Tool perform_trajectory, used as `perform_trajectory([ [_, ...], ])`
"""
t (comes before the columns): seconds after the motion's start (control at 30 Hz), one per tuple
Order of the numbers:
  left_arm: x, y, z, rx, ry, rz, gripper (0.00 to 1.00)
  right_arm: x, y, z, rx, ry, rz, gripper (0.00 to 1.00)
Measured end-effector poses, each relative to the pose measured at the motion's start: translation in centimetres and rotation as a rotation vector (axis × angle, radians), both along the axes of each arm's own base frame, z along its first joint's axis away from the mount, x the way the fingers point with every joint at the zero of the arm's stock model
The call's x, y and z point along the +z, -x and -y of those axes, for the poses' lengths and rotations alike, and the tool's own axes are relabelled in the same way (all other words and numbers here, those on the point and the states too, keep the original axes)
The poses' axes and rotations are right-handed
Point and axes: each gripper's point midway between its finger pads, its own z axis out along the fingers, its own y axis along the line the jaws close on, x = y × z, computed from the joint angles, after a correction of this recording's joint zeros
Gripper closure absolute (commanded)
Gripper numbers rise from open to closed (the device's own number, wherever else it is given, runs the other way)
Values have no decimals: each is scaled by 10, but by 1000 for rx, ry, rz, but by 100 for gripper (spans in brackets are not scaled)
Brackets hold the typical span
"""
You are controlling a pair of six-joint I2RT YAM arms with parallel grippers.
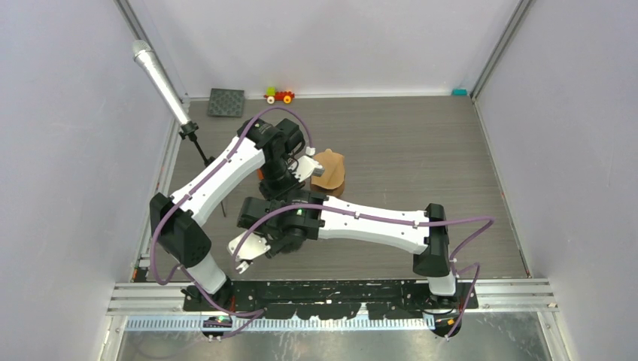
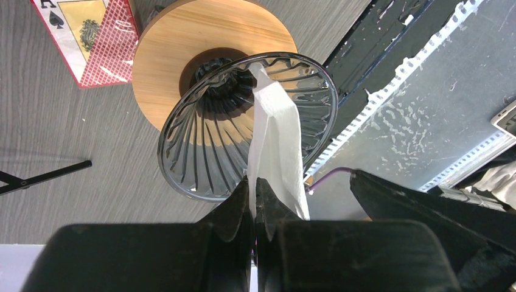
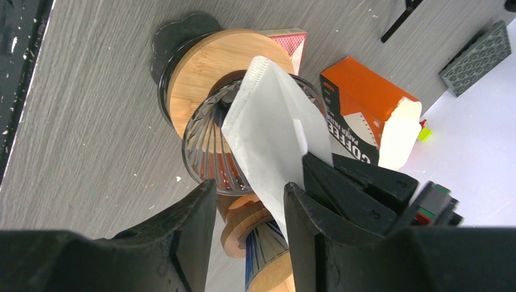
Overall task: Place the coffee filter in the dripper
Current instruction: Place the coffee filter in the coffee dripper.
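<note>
Right hand: jaws partly apart, gripping nothing; filter edge just beside 1 finger. Left hand: pinched shut on 1 end of the folded white coffee filter. Filter's far end over the mouth of the glass dripper; contact unclear. Beyond: orange box on tabletop.

Dripper hemmed: filter box near, card pack beside base; bare table far right.
</note>
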Motion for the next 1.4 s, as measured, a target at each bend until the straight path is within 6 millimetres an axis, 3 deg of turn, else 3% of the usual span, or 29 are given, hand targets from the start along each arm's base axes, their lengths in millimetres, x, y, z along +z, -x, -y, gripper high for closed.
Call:
perform_trajectory([
  [0.2, 0, 0, 0, 0, 0, 0, 96, 18, 5, -5, 4, -53, -13, 45],
  [0.4, 0, 0, 0, 0, 3, -2, 96, 21, 12, -6, 16, -57, -15, 44],
  [0.77, 1, 2, 2, -9, 15, -9, 97, 44, 10, -14, 30, -115, 7, 44],
  [1.4, 1, 4, 6, -20, 39, -19, 97, 17, 9, -12, 60, -16, -19, 48],
])
